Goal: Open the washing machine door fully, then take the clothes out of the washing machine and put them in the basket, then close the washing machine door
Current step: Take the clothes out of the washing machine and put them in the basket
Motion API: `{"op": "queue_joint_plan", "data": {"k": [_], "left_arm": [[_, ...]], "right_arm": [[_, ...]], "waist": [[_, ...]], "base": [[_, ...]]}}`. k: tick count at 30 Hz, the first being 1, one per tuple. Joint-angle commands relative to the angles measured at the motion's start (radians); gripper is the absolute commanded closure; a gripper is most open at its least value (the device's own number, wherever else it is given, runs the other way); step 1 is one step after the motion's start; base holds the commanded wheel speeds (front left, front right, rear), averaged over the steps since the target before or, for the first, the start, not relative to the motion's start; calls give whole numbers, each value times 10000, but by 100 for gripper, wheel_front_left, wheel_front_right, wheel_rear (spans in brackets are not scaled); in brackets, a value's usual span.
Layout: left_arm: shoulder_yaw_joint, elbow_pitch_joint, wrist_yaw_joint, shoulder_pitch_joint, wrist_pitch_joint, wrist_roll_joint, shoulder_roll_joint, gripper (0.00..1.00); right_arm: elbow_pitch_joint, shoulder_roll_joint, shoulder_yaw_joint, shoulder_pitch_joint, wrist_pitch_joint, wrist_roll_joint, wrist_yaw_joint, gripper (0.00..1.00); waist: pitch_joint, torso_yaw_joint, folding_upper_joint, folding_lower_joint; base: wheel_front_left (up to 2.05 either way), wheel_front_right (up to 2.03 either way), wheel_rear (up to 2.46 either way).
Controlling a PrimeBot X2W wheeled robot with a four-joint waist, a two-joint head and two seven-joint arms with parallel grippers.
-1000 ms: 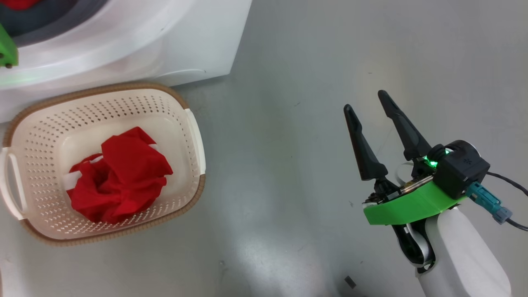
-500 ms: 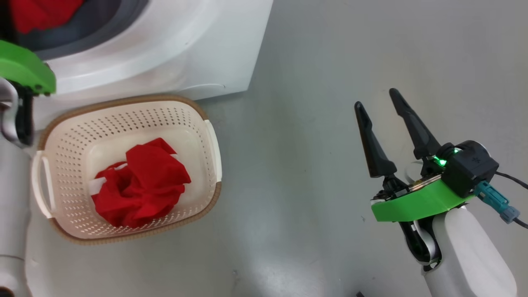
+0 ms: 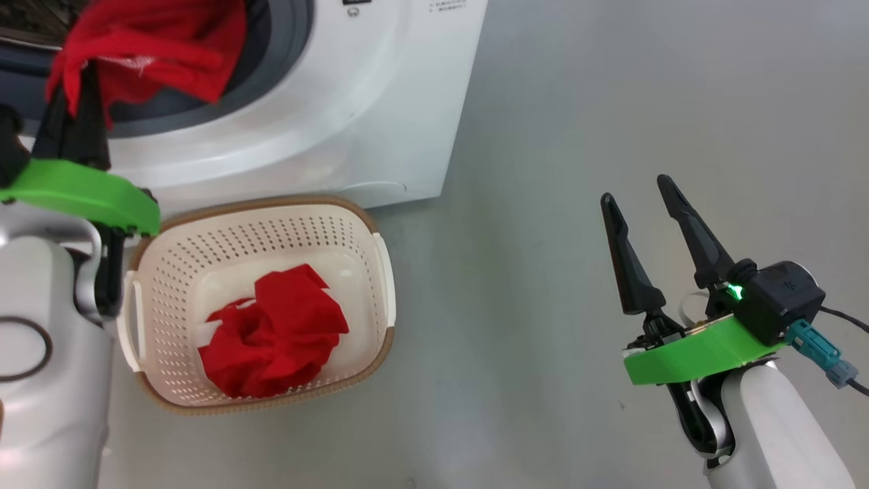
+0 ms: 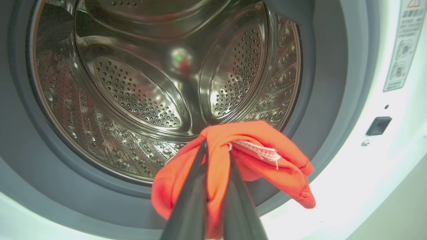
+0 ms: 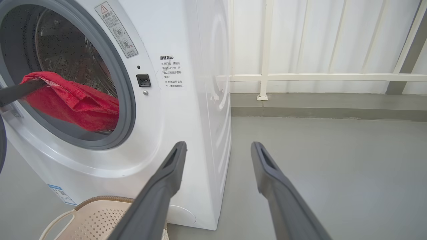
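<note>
The left hand (image 4: 217, 151) is closed narrow on a red garment (image 4: 267, 166) at the mouth of the washing machine (image 3: 380, 102). Its two dark fingers pinch a fold of the cloth, and the rest hangs down in front of the grey gasket (image 4: 320, 83) at the lower edge of the opening. A strip of white stitched trim shows along one fold. Behind the cloth, the left wrist view looks into the steel drum (image 4: 140, 93), its perforated wall shining.

The mouth of the machine stands uncovered. In the right wrist view the held garment drapes across the lower part of the opening. On the white front beside it sit a warning label (image 5: 116, 30) and a dark latch socket (image 5: 143, 80), with a small blue label (image 5: 58, 191) low down.

The basket (image 3: 224, 258) stands on the grey floor (image 3: 543, 136) just in front of the machine, below the opening and close beside the left forearm. In it lies another red piece (image 3: 275, 333) — crumpled in a heap on the basket's bottom, a white strip showing at its left edge.

The right hand (image 3: 635, 190) hangs on the robot's right, well apart from basket and machine, over the floor. Its fingers are spread wide and hold nothing.
</note>
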Motion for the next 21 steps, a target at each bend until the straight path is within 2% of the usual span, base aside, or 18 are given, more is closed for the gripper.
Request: {"op": "queue_joint_plan", "data": {"k": [1,21], "left_arm": [[297,-494,41,300,-119,-38,331,100],[32,-3990,361,3757,202,-323,-317,100]], "right_arm": [[-201,7,143,198,-63,-164,62,0],[-173,7,-296,1013,-63,-298,62,0]], "waist": [[-397,182,0,0],[-1847,622,0,0]], "base": [[0,0,0],[0,0,0]]}}
